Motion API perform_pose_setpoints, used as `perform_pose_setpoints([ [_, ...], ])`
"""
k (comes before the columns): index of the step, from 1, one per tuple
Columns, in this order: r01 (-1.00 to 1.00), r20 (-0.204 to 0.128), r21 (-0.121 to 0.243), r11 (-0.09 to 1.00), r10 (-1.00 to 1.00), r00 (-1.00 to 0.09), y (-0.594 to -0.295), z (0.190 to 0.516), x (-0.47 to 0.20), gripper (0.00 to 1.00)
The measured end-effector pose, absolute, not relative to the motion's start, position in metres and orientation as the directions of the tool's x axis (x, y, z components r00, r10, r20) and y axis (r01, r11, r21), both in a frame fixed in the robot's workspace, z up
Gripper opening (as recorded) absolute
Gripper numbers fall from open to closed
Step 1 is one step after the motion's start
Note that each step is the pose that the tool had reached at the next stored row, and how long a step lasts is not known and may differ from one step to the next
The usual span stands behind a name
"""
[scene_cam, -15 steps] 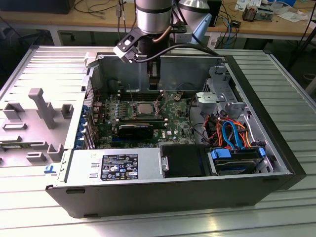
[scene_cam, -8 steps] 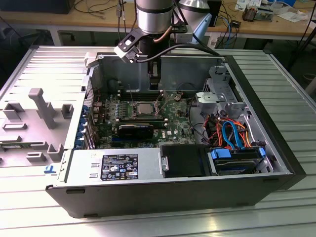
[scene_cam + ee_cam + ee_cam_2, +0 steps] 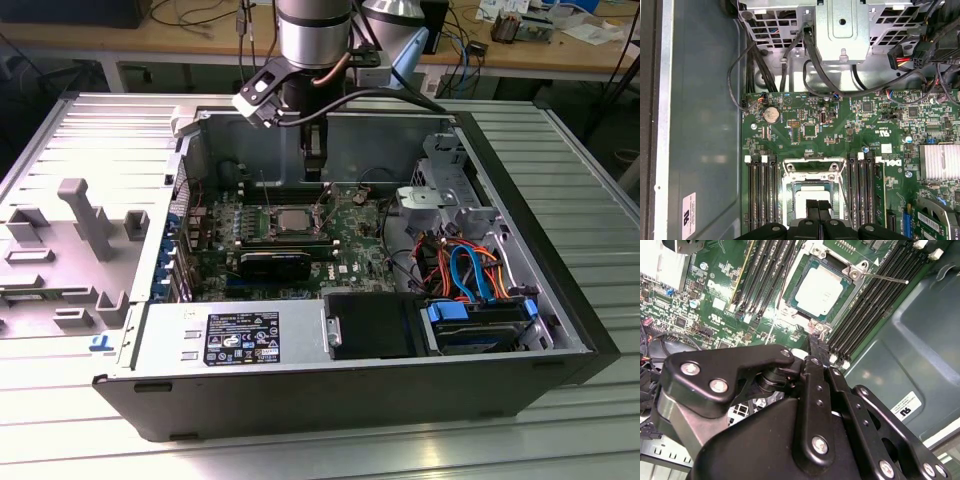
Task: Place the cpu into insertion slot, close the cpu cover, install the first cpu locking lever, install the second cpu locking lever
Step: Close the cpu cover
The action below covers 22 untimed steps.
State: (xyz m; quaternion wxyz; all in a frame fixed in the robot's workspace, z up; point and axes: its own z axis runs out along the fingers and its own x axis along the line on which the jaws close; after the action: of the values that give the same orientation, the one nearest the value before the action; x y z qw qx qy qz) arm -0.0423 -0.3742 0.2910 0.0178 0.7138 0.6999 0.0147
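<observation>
Cpu (image 3: 819, 290) lies seated in the slot (image 3: 790, 305), close beneath the gripper (image 3: 818, 206), whose fingers are pressed together and empty. The cover (image 3: 841, 307) stands open beside it; 1 thin lever (image 3: 887, 278) sticks out over the memory slots (image 3: 875, 307). The open case (image 3: 300, 390) rests on the bench (image 3: 600, 200).

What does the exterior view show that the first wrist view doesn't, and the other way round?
The exterior view takes in the whole computer case, the robot arm above it, and blue and orange cables. The first wrist view brings a round silver battery up close. Both show the green board, the silver chip in its socket, and the pincer, shut.
</observation>
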Motion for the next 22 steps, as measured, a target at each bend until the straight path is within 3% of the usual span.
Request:
perform_pose_setpoints([
  [22,0.999,-0.004,0.046,-0.019,1.0,0.02,-0.374,0.291,-0.03,0.11],
])
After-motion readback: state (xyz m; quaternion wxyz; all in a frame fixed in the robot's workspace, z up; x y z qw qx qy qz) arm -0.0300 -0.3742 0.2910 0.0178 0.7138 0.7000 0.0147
